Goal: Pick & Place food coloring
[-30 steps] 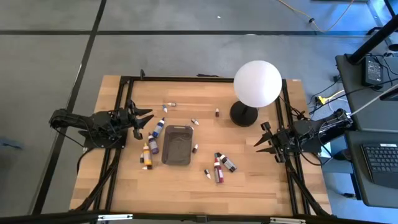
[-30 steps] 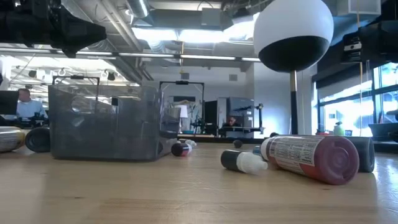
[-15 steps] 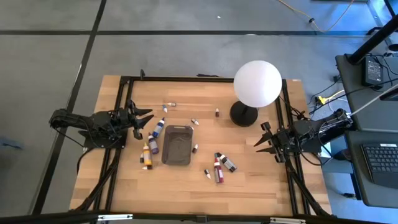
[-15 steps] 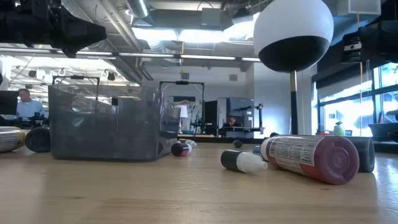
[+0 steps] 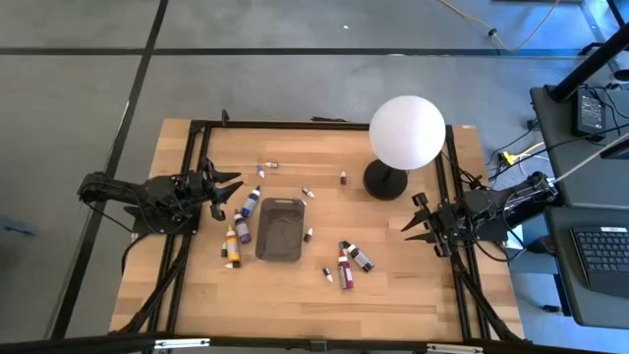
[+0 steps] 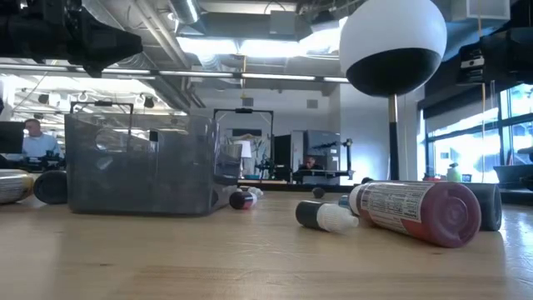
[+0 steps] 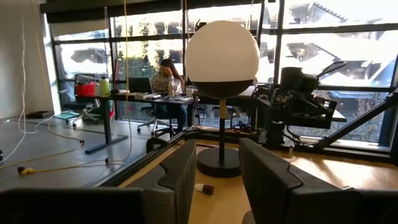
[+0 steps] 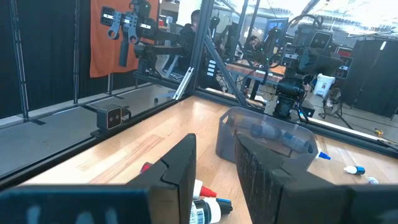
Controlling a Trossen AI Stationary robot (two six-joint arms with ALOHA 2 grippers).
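Wooden bench (image 5: 393, 285) carries scattered bottles (image 5: 344, 267) around an apparently empty tray (image 5: 280, 228); left gripper (image 5: 224, 189) and right gripper (image 5: 414, 224) wait at opposite edges, jaws narrowly parted, holding nothing.

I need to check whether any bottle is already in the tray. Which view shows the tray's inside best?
The high view: it looks straight down into the dark grey tray, whose floor appears bare. The low view shows only its translucent side wall. The right wrist view sees it obliquely; the left wrist view misses it.
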